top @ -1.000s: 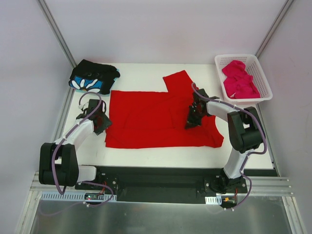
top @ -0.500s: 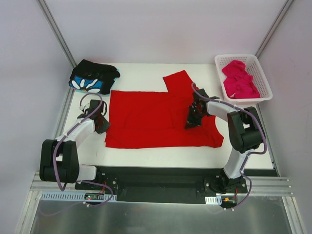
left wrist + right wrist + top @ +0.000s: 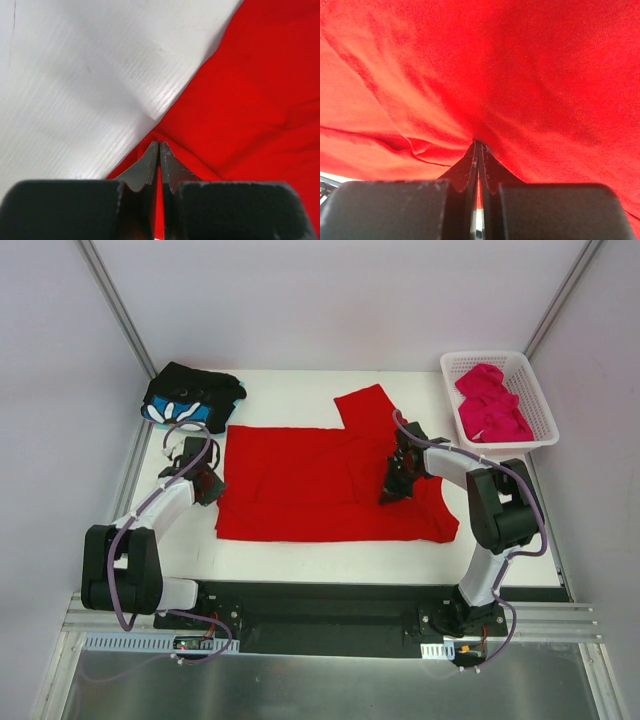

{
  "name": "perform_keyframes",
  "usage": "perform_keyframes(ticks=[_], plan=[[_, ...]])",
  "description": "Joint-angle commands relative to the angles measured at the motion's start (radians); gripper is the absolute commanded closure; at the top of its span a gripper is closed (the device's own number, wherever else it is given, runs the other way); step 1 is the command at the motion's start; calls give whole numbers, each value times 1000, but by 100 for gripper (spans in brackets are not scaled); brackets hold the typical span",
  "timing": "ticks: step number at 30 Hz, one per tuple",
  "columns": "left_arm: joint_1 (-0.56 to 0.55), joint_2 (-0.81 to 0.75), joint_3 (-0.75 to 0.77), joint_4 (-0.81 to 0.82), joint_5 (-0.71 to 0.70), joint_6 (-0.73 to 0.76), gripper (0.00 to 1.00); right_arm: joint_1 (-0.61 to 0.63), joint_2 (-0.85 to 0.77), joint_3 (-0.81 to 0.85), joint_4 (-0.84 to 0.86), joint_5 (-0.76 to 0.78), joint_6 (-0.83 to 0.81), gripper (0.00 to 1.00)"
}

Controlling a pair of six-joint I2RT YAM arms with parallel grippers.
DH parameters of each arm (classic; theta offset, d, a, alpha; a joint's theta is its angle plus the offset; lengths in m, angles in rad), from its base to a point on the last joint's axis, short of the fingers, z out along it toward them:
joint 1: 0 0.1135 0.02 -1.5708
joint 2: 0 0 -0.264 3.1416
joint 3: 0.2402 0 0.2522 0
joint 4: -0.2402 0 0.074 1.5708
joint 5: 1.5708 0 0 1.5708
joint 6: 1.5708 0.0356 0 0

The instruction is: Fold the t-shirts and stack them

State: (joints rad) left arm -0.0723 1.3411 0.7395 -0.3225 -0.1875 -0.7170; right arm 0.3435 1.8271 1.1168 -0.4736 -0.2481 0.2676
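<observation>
The red t-shirt [image 3: 310, 485] lies spread on the white table, one sleeve pointing to the back. My left gripper [image 3: 212, 483] is shut on its left edge; the left wrist view shows the jaws [image 3: 159, 146] pinching red cloth [image 3: 250, 100]. My right gripper [image 3: 390, 490] is shut on a pinch of the red cloth [image 3: 520, 75] on the shirt's right part. The black flower-print t-shirt [image 3: 192, 398] lies folded at the back left. The magenta-pink t-shirt [image 3: 490, 402] lies crumpled in the basket.
A white lattice basket [image 3: 540, 405] stands at the back right of the table. The white table top [image 3: 300, 390] shows behind the red shirt, and bare table [image 3: 75, 75] lies left of the left gripper.
My left gripper has moved a little toward the back along the shirt's left edge, pulling that edge. The right arm has not moved.
</observation>
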Motion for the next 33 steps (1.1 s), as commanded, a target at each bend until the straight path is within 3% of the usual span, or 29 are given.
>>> perform_keyframes(ticks=[1, 17, 33], plan=[[-6, 7, 67, 0, -41, 33, 100, -15, 47, -9, -45, 109, -41, 99], [-6, -82, -2, -27, -62, 34, 100, -14, 57, -2, -48, 110, -41, 99], [-6, -62, -58, -55, -41, 25, 100, -14, 52, 5, -56, 113, -44, 99]])
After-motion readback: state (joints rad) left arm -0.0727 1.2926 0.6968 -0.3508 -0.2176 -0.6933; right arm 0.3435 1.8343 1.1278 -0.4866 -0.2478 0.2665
